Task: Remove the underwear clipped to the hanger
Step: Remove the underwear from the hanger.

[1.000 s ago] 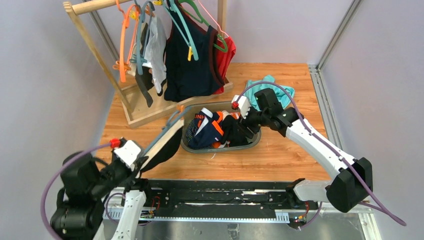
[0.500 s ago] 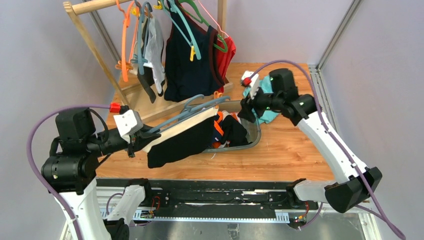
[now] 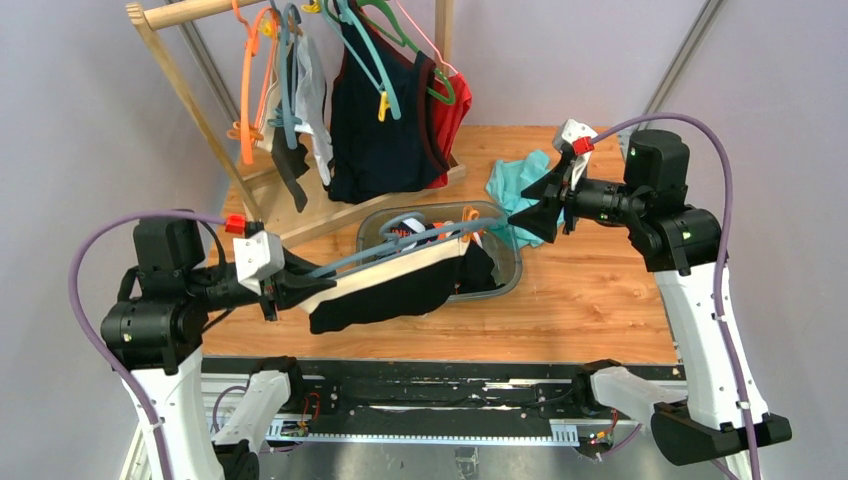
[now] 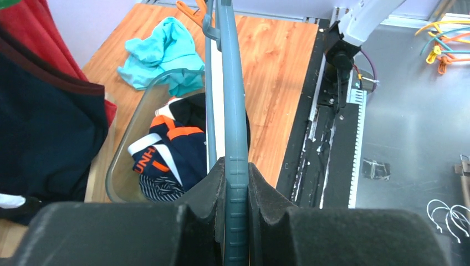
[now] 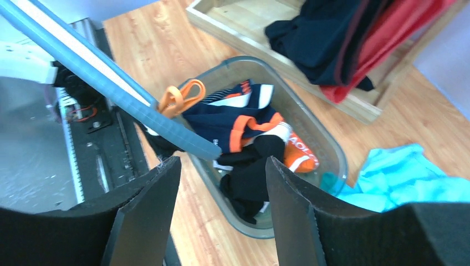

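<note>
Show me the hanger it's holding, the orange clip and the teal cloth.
hanger (image 4: pixel 231 83): left wrist view, midway along its grey-blue arm.
orange clip (image 5: pixel 180 97): right wrist view, on its looped handle.
teal cloth (image 3: pixel 505 187): top view, on its left part.

The wooden table (image 3: pixel 590 290) carries three things. A clear plastic bin (image 3: pixel 505 282) sits near its middle. A wooden rack's base (image 3: pixel 310 222) stands at ten o'clock from the bin, close by. A crumpled teal cloth (image 3: pixel 508 190) lies at two o'clock, just beside the bin's rim.

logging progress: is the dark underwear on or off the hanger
On. The dark underwear hangs by its beige waistband from the hanger clamped in the left gripper, an orange clip at the far end.
</note>
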{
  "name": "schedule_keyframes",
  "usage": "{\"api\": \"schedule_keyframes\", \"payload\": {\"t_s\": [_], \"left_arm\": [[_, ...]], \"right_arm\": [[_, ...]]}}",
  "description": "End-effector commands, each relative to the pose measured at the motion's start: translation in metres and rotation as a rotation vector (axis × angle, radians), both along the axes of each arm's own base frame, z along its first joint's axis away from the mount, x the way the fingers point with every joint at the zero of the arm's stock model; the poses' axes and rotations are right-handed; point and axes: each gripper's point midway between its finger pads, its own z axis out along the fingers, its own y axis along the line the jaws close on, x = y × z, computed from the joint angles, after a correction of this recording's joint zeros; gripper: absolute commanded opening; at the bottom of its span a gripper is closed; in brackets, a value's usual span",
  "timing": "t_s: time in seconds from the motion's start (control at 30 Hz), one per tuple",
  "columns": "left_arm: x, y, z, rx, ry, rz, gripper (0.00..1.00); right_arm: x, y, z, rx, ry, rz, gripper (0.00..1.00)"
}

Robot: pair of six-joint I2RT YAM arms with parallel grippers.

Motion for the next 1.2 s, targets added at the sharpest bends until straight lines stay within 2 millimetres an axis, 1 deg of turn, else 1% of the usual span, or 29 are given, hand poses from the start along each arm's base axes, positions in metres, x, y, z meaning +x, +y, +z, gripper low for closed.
{"api": "schedule_keyframes", "payload": {"t_s": [0.0,0.07,0.2,0.3,0.4,0.53,0.67,0.77,0.9,1.03,1.17], "left_arm": [[-0.014,-0.006,-0.007,-0.025,-0.068,-0.064,0.00],[-0.016,-0.006,-0.017,-0.020,-0.070,-0.072,0.00],[-0.018,-0.007,-0.029,-0.014,-0.079,-0.092,0.00],[-0.020,-0.009,-0.033,-0.024,-0.072,-0.122,0.00],[-0.017,-0.010,-0.035,-0.027,-0.057,-0.134,0.00],[-0.007,-0.009,-0.036,-0.030,-0.018,-0.134,0.00],[-0.001,-0.009,-0.043,-0.025,-0.004,-0.143,0.00],[0.000,-0.010,-0.046,-0.026,0.004,-0.158,0.00],[0.003,-0.011,-0.050,-0.022,0.006,-0.175,0.00],[0.003,-0.013,-0.056,0.000,0.002,-0.203,0.00],[0.005,-0.014,-0.061,0.017,0.004,-0.219,0.00]], "right_arm": [[-0.030,0.012,-0.001,0.063,0.104,0.153,0.59],[-0.035,0.016,-0.002,0.087,0.135,0.194,0.59],[-0.043,0.026,-0.006,0.161,0.226,0.280,0.60],[-0.040,0.032,-0.014,0.207,0.294,0.300,0.60],[-0.036,0.037,-0.023,0.240,0.363,0.319,0.59],[-0.027,0.039,-0.032,0.246,0.380,0.314,0.59],[-0.028,0.043,-0.040,0.256,0.411,0.348,0.59],[-0.026,0.047,-0.051,0.252,0.435,0.357,0.59],[-0.030,0.050,-0.056,0.261,0.462,0.407,0.59],[-0.028,0.052,-0.067,0.255,0.485,0.414,0.59],[-0.031,0.053,-0.072,0.260,0.503,0.453,0.57]]}}
